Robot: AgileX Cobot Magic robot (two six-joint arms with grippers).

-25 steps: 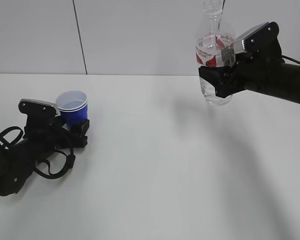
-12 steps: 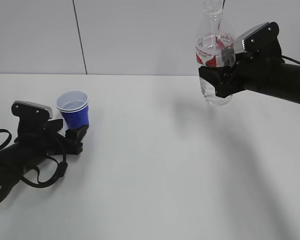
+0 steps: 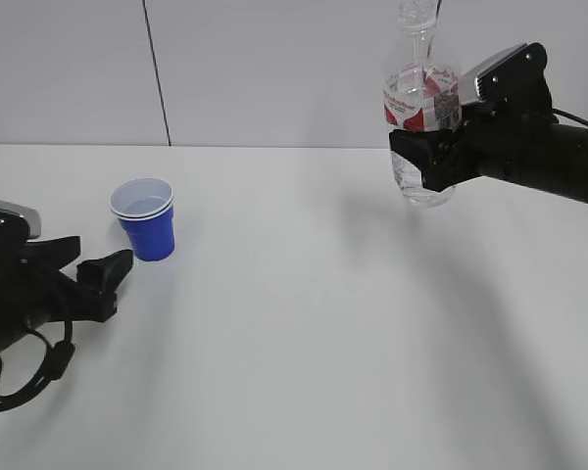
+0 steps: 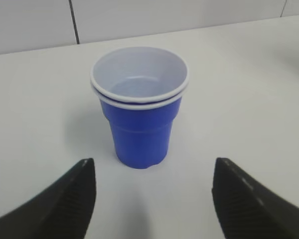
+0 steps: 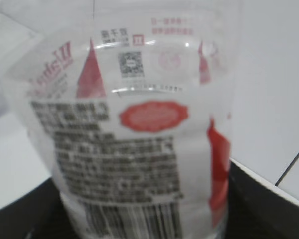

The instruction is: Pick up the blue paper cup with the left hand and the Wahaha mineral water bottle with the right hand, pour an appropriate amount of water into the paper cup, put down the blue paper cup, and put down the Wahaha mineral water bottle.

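The blue paper cup (image 3: 145, 218) stands upright on the white table at the left, its white inside showing (image 4: 139, 104). My left gripper (image 3: 93, 269) is open, low over the table, a little to the left and in front of the cup and apart from it. In the left wrist view its two black fingertips (image 4: 70, 199) flank bare table below the cup. The Wahaha mineral water bottle (image 3: 419, 108) hangs upright high at the right, my right gripper (image 3: 426, 147) shut on its body below the red-and-white label. The label (image 5: 139, 144) fills the right wrist view.
A white table (image 3: 304, 323) spreads from the cup to the right arm. A pale wall with a dark vertical seam (image 3: 157, 73) rises behind the table's far edge. The right arm (image 3: 549, 157) reaches in from the right edge.
My left gripper has drawn back from the cup to the left and toward the front. The cup stays standing. The right arm and bottle have not moved.
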